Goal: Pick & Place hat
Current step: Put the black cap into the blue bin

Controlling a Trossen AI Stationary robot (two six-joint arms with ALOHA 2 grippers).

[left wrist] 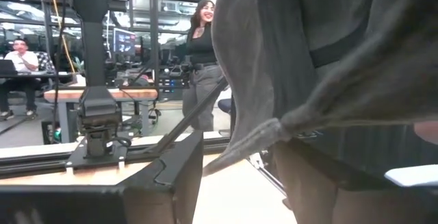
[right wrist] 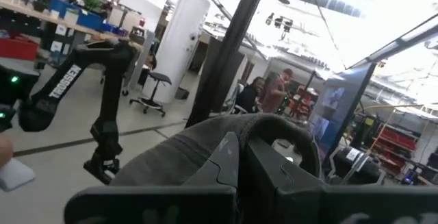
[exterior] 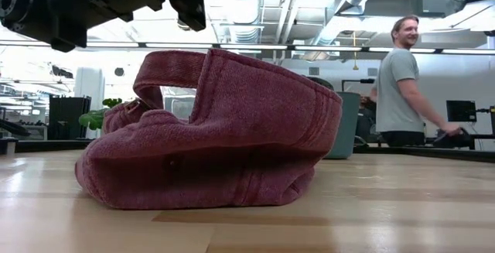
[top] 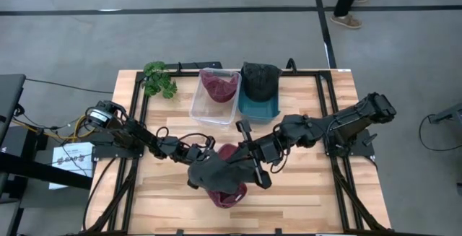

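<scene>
A dark grey hat (top: 216,169) hangs between the two grippers, well above a red hat (top: 229,193) lying on the table (top: 303,193) near its front edge. The left gripper (top: 193,165) is closing on the grey hat's side, fingers partly apart. The right gripper (top: 254,165) pinches it shut. Both arms reach toward the middle.

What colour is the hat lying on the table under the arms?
Maroon, a dark red terry-like fabric: the hat shows best in the low view.
</scene>
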